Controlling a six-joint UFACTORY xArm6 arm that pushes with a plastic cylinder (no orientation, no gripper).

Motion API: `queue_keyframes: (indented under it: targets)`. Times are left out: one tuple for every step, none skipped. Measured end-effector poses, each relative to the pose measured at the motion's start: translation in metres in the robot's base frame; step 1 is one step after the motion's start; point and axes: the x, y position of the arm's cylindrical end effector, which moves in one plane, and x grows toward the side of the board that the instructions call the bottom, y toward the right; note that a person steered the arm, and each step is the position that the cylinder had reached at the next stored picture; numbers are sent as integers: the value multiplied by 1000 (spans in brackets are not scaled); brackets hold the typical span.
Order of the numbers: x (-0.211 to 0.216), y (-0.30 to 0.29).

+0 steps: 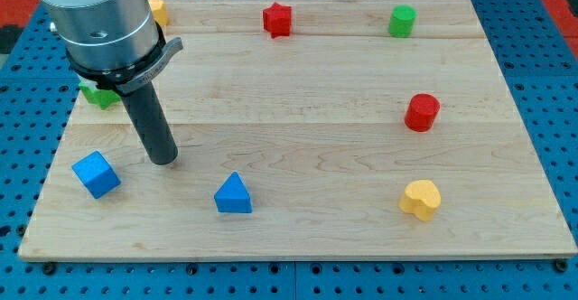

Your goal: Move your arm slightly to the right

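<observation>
My tip rests on the wooden board at the view's left. A blue cube lies just to its left and slightly below. A blue triangular block lies to its lower right. A green block is partly hidden behind the arm, above the tip. A yellow block peeks out at the top left beside the arm. The tip touches no block.
A red star block and a green cylinder sit near the board's top edge. A red cylinder is at the right, a yellow heart block at the lower right. The board lies on a blue perforated surface.
</observation>
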Motion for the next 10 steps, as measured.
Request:
queue_keyframes:
  targets:
    - [0, 1]
    - [0, 2]
    - [0, 2]
    - [0, 2]
    - [-1, 2]
    - [-1, 2]
    - [-1, 2]
    - [4, 9]
    - [12, 19]
    - [-3, 85]
